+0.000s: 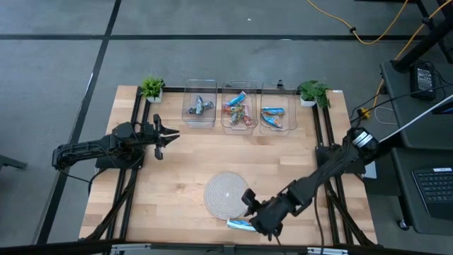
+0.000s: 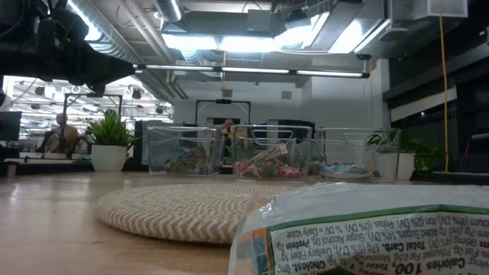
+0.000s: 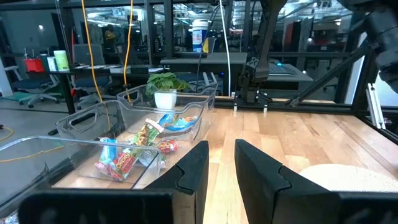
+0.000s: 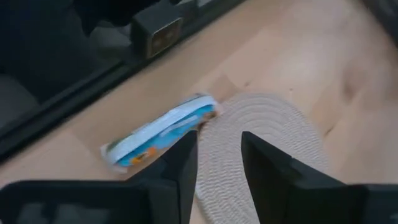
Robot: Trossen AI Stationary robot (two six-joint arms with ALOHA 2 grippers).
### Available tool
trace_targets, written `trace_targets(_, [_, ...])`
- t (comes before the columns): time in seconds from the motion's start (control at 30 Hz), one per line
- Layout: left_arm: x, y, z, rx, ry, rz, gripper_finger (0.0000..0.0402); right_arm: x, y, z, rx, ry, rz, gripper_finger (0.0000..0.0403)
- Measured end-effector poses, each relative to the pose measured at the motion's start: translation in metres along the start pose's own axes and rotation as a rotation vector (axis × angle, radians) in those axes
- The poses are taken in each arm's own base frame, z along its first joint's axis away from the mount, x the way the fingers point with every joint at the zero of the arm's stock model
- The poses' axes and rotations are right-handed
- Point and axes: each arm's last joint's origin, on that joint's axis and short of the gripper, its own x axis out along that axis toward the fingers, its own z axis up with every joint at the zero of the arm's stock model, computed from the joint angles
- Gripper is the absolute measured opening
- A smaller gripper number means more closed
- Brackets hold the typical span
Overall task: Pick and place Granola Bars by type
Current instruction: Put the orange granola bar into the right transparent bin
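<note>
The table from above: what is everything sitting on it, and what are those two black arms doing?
Clear bins: three, transparent, in a row at the far edge, each holding wrapped bars.
Granola bars in bins: several, grey-blue in the left bin, red and green in the middle, bright blue in the right.
Loose granola bar: one, blue and white, near edge beside the mat.
Woven mat: one, round, beige, centre front.
Potted plants: two, green, far corners.
Left gripper: empty, slightly open, waiting at left.
Right gripper: empty, slightly open, above the mat's edge by the loose bar.

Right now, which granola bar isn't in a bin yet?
The bright blue bar lying on the table beside the woven mat, under the right gripper; the others sit in bins.
</note>
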Motion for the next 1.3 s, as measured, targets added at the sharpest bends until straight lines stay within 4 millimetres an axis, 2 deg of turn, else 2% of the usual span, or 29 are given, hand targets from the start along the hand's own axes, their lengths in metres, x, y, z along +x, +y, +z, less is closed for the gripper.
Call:
trace_targets(0.13, [0.000, 0.000, 0.000, 0.000, 0.000, 0.000, 0.0072, 0.004, 0.007, 0.005, 0.047, 0.047, 0.026, 0.0150])
trace_targets(0.37, [0.000, 0.000, 0.000, 0.000, 0.000, 0.001, 0.0072, 0.017, 0.014, 0.001, 0.146, 0.088, 0.077, 0.0241])
trace_targets(0.5, [0.000, 0.000, 0.000, 0.000, 0.001, 0.001, 0.0072, 0.029, 0.020, -0.004, 0.193, 0.125, 0.109, 0.0269])
trace_targets(0.93, [0.000, 0.000, 0.000, 0.000, 0.000, 0.000, 0.0072, 0.061, 0.032, -0.014, 0.322, 0.168, 0.225, 0.0274])
trace_targets(1.3, [0.000, 0.000, 0.000, 0.000, 0.000, 0.000, 0.0072, 0.071, 0.022, -0.023, 0.371, 0.177, 0.224, 0.0274])
